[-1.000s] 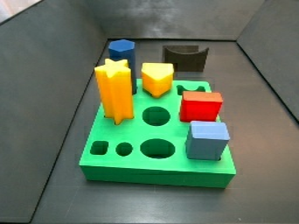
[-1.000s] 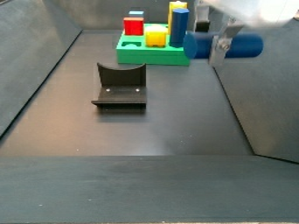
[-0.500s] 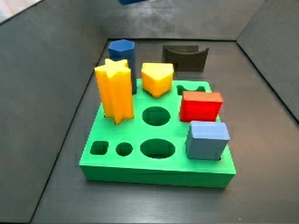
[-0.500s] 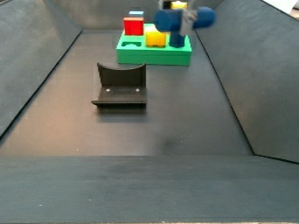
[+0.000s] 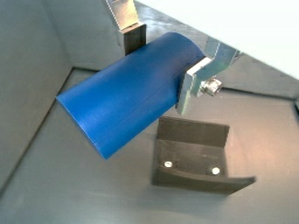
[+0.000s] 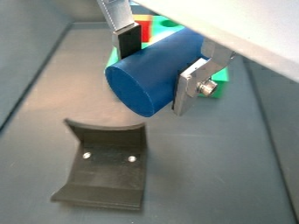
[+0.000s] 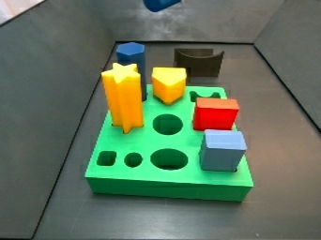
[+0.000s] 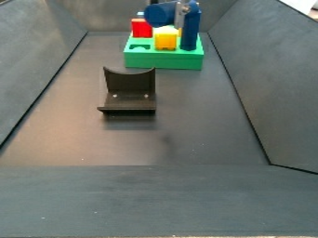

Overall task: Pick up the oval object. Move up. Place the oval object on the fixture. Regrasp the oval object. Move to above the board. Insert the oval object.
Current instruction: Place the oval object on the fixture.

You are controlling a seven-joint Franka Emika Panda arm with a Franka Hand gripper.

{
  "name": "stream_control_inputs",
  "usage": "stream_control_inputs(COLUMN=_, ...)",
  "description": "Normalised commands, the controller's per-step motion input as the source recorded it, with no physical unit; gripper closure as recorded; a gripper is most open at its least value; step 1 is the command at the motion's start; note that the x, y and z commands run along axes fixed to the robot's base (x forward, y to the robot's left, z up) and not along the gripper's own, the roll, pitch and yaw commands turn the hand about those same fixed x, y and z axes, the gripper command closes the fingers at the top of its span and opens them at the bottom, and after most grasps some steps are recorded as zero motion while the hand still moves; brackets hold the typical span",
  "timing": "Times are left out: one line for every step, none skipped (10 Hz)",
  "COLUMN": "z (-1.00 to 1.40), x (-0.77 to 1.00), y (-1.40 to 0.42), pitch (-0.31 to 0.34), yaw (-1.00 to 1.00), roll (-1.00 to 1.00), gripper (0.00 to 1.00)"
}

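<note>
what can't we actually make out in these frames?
- Gripper, shut on the oval object: in a side view only a blue scrap shows, cut by the frame edge.
- Fixture: its foot is partly hidden by the yellow block in a side view.
- Board: in the wrist view the peg and a finger hide much of it, most holes unseen.
</note>
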Motion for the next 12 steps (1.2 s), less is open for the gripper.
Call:
stream_control_inputs(z=-0.01, x=0.46, y=-0.04, pitch=0.05, yaw=1.0, roll=-0.04, gripper=1.0)
stream_control_inputs(z=-0.01, x=0.36, y=-0.02, pitch=0.063, yaw=1.0, roll=-0.05, gripper=1.0)
stream_control_inputs(z=0.0, x=0.29, y=-0.02, pitch=0.074, yaw=1.0, roll=-0.05, gripper=1.0)
stream_control_inputs(z=0.0, x=0.15, y=-0.01, pitch=0.101, yaw=1.0, roll=-0.05, gripper=1.0)
stream_control_inputs(z=-0.12, x=0.74, y=0.65, pitch=0.231, yaw=0.84, roll=-1.0, gripper=1.0)
stream_control_inputs(z=-0.12, x=0.7, y=0.61, pitch=0.236, yaw=0.71, roll=-1.0, gripper=1.0)
stream_control_inputs(z=-0.08, x=0.64, y=0.47, pitch=0.259, yaw=0.61, roll=-1.0, gripper=1.0)
stream_control_inputs(z=-0.03, x=0.57, y=0.3, pitch=0.294, yaw=0.54, roll=-1.0, gripper=1.0)
stream_control_inputs(z=-0.01, x=0.46, y=0.13, pitch=0.343, yaw=0.46, roll=-1.0, gripper=1.0)
stream_control_inputs(z=-0.02, x=0.38, y=0.1, pitch=0.377, yaw=0.4, roll=-1.0, gripper=1.0)
stream_control_inputs(z=-0.01, x=0.29, y=0.08, pitch=0.415, yaw=0.32, roll=-1.0, gripper=1.0)
stream_control_inputs(z=-0.01, x=0.21, y=0.07, pitch=0.421, yaw=0.2, roll=-0.91, gripper=1.0)
